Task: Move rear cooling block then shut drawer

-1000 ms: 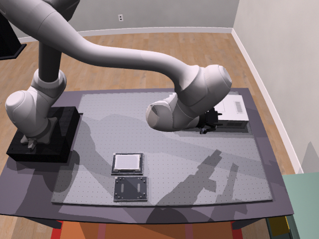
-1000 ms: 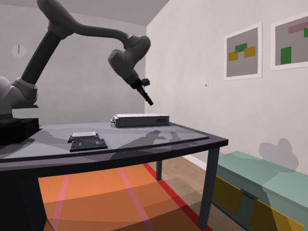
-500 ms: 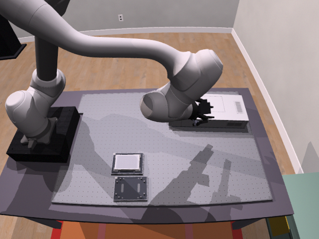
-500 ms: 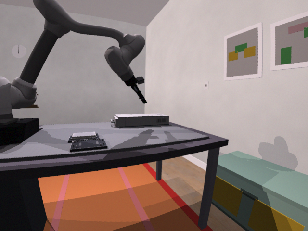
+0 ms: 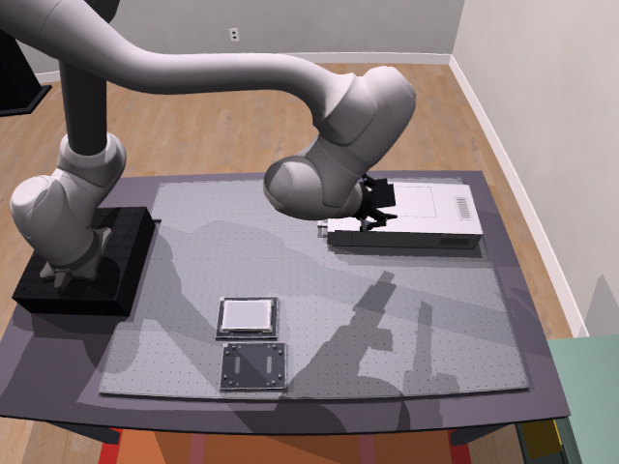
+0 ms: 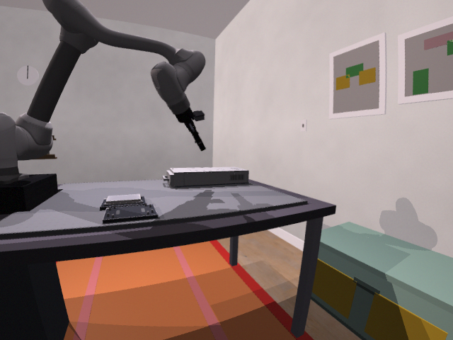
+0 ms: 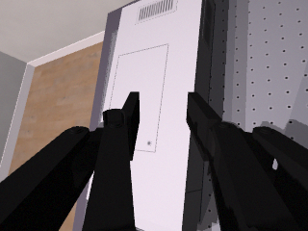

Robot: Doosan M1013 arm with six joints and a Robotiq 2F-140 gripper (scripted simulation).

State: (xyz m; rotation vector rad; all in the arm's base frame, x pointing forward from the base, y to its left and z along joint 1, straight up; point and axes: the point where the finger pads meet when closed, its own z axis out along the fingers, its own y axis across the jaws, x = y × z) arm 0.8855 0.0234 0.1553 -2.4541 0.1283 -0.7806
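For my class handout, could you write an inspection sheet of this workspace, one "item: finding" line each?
Surface: dark table under a perforated plate, shadowed in places.
COLD: white-topped cooler; drawer looks shut, handle protruding.
Cooling blocks in COLD: hidden.
D1: slot bears a pale-topped block.
D2: slot bears no block.
Clutter: nothing seen.
Gripper: gripper open, holding nothing, above COLD.
Cables: nothing certain; short dark stub beside the arm's base.
Surroundings: green cabinet, orange rug, wall pictures.

Gripper (image 5: 383,200) (image 6: 202,149) (image 7: 163,106) has swung back toward the handle (image 5: 322,225) (image 6: 165,178) end of the cooler (image 5: 425,199) (image 6: 211,178) (image 7: 178,72), further in over its top (maybe slightly higher, hard to judge at this angle). Arm's shadow (image 5: 367,309) (image 6: 202,199) on the board (image 5: 309,279) (image 6: 168,199) shifted the same way.
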